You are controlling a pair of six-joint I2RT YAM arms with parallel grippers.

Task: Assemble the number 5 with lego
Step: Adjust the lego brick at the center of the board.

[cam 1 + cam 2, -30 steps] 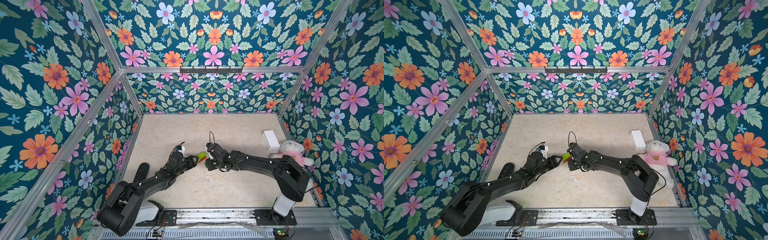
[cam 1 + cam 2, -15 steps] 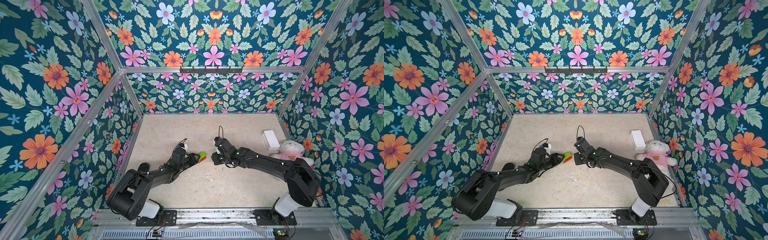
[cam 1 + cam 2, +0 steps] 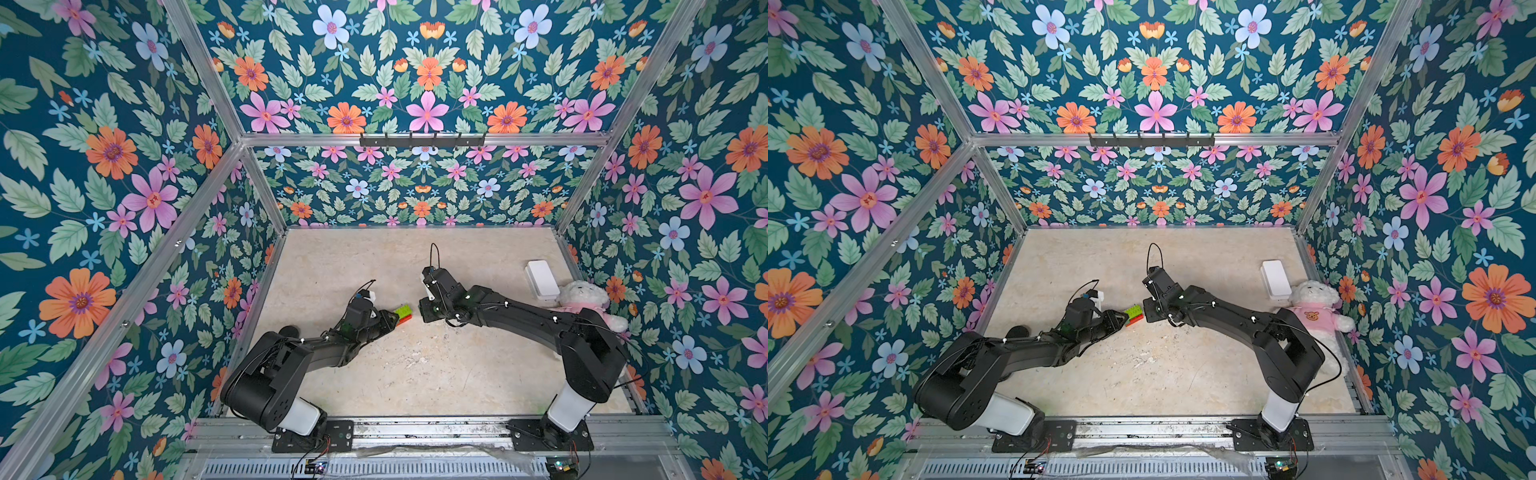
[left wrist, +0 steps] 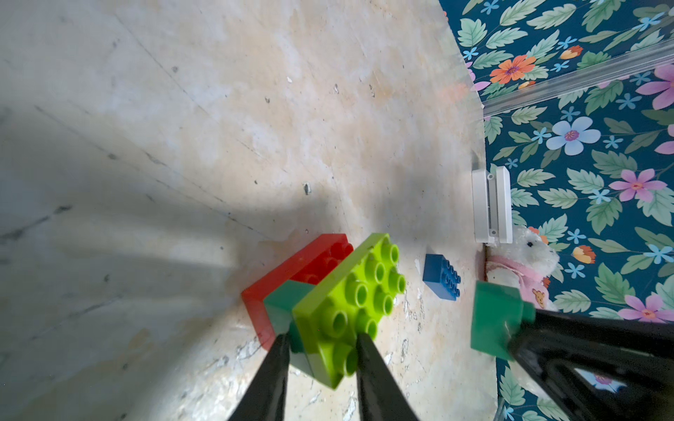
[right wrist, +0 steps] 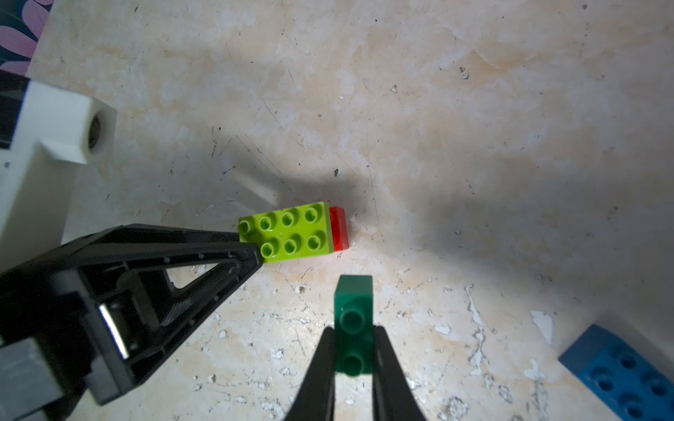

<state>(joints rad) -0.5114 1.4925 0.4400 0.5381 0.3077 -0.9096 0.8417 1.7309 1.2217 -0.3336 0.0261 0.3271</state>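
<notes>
beige desk (image 3: 436,374): red-green-lime stack (image 4: 346,295) joined, pinched by left jaws; right jaws hold dark-green brick (image 5: 353,306); blue brick (image 4: 441,277) unplaced.

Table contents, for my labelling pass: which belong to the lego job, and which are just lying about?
Job: lime-green brick, stacked dark-green brick, red brick, held dark-green brick, blue brick.
Lying about: white box, teddy bear.

arms (image 3: 519,316): black | base links (image 3: 569,409): white | cables (image 3: 434,253): thin black | right hand (image 5: 353,330): black tapered
</notes>
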